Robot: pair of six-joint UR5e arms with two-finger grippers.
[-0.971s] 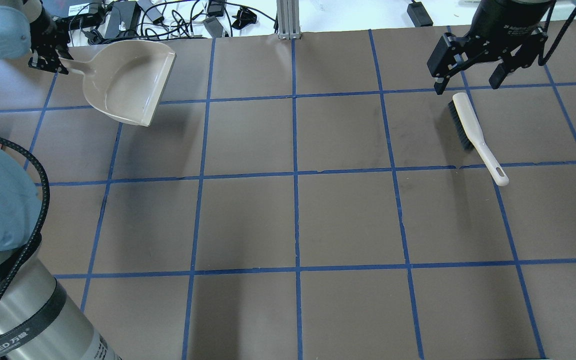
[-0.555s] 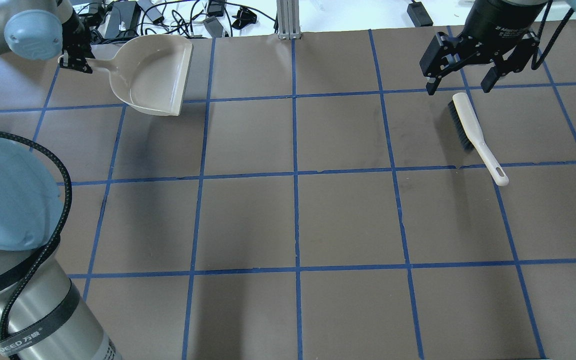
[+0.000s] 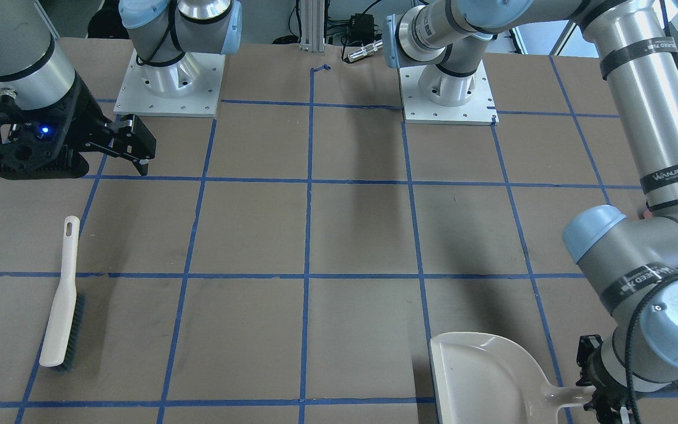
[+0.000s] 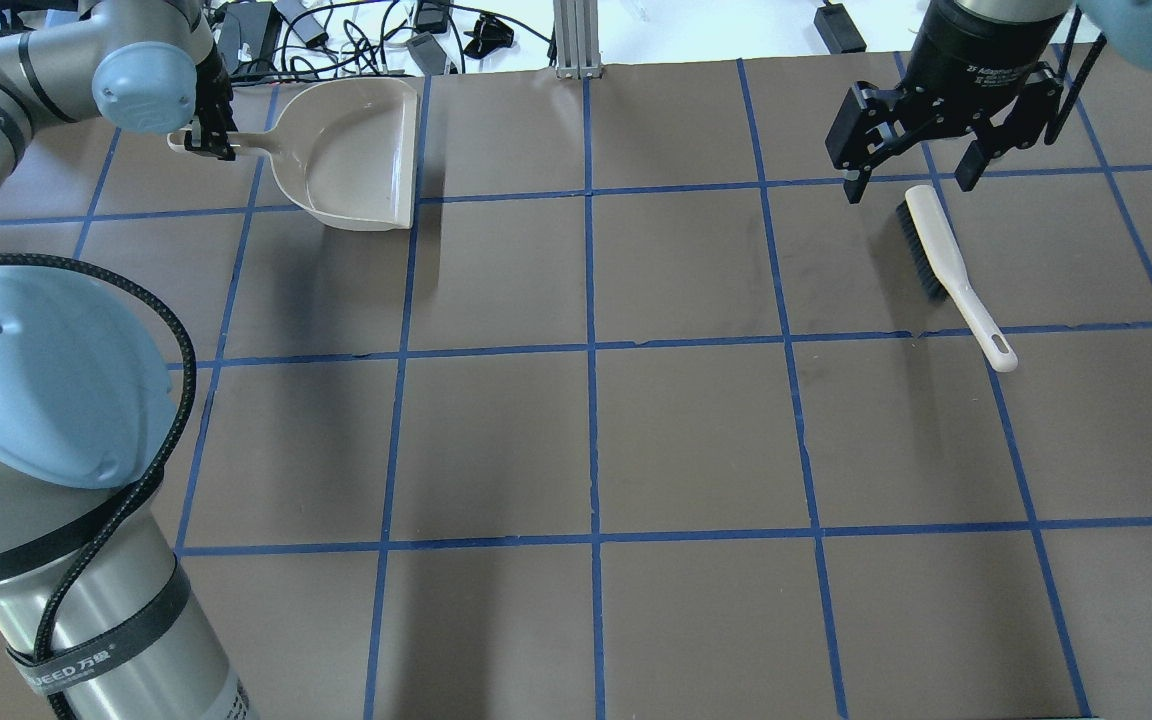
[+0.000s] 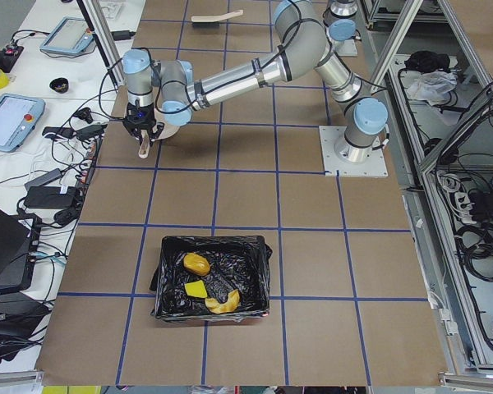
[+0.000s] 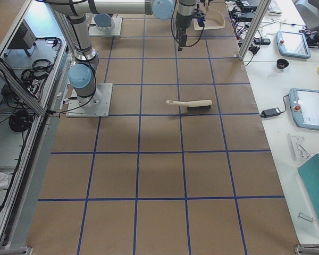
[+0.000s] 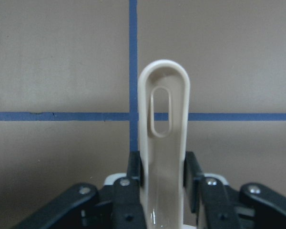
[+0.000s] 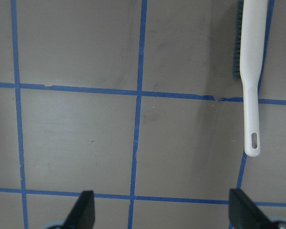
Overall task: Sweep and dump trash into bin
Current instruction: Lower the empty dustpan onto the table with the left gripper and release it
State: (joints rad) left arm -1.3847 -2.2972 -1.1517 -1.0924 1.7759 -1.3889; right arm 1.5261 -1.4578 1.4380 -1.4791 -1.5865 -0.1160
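Note:
The bin (image 5: 161,302), lined with a black bag, shows only in the exterior left view. The trash lies inside it: an orange-yellow lump (image 5: 197,263), a yellow wedge (image 5: 196,289) and a golden bread piece (image 5: 223,304). My left gripper (image 4: 208,143) (image 7: 162,164) is shut on the handle of the empty beige dustpan (image 4: 351,160) (image 3: 480,377) at the table's far left. My right gripper (image 4: 906,185) (image 8: 164,210) hangs open above the far end of the brush (image 4: 941,265) (image 8: 251,71), which lies flat on the table, and holds nothing.
Cables and power bricks (image 4: 266,35) lie just beyond the table's far edge, behind the dustpan. An aluminium post (image 4: 571,40) stands at the far middle. Blue tape lines grid the brown table (image 4: 586,440).
My left arm has carried the dustpan to the right and turned it so that its mouth faces right. My right gripper has drifted slightly left above the brush, still open.

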